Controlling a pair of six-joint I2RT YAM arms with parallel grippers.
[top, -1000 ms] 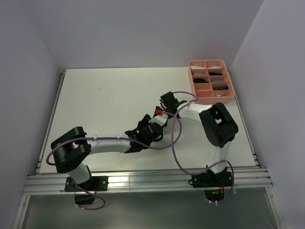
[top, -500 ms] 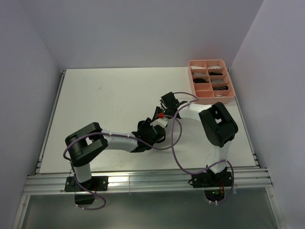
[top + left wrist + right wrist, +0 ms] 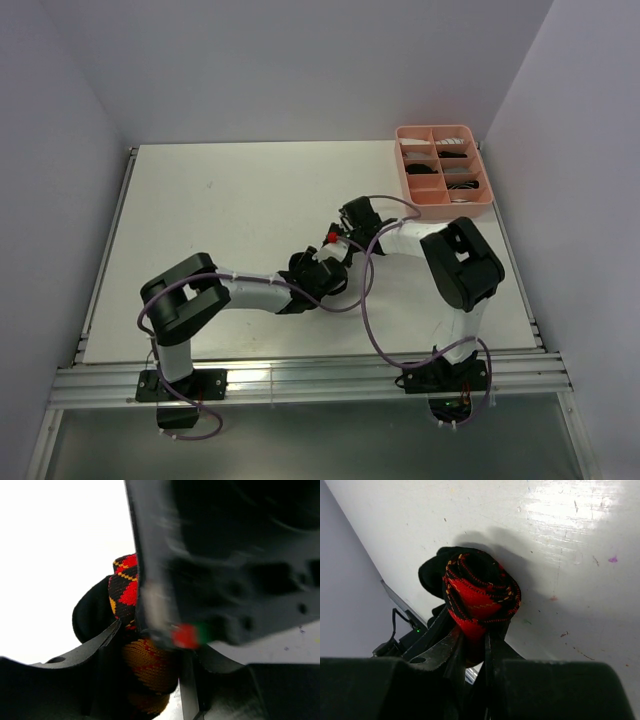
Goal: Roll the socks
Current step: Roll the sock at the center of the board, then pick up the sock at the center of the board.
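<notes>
i see the rolled argyle sock (image 3: 480, 592) just right of centre in the top view. my right gripper (image 3: 474, 639) pinches its lower end. my left gripper (image 3: 145, 672) seems clamped around it too, though that view is blurred.

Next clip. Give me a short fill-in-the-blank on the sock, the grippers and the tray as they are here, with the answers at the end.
1. The argyle sock is wound into a tight ____.
2. The right gripper is ____ on it, and the left gripper clamps it too.
3. The pink tray sits at the far ____ corner of the table.
Missing words: roll; shut; right.
</notes>
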